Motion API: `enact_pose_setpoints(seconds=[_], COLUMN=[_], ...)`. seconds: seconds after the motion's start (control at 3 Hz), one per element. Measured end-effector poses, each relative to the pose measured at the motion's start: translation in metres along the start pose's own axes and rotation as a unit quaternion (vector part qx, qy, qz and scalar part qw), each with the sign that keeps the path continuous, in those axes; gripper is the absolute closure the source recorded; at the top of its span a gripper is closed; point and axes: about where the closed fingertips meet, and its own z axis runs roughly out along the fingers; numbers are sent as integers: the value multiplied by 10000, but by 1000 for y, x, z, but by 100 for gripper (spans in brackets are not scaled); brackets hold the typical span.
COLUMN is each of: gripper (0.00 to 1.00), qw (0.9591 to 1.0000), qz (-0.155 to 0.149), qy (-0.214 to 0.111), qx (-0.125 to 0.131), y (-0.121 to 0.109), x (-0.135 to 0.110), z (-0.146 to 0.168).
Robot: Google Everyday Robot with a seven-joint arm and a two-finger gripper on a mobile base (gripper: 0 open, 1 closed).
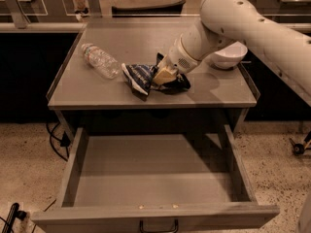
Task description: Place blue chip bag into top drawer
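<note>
The blue chip bag lies crumpled on the grey table top, near its front edge and just right of the middle. My gripper reaches down from the right, and its tan fingers are shut on the bag's right half, hiding part of it. The bag's left end tilts slightly up off the table. The top drawer stands pulled out below the table front. Its flat grey bottom is bare, and its dark handle is at the near edge.
A clear plastic water bottle lies on its side to the left of the bag. A white bowl stands at the table's right, behind my arm. Cables lie on the speckled floor at the left.
</note>
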Motion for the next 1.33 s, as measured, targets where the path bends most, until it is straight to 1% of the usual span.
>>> enact_pose_setpoints(seconds=[0.33, 0.67, 1.0, 1.33], gripper=[100, 100, 100, 100], qw=[10000, 9999, 9996, 9992], qz=[-14, -2, 115, 288], qy=[-11, -119, -252, -289], qx=[-20, -47, -44, -3], y=[0, 6, 23, 48], x=[-1, -4, -8, -8], z=[0, -18, -53, -86])
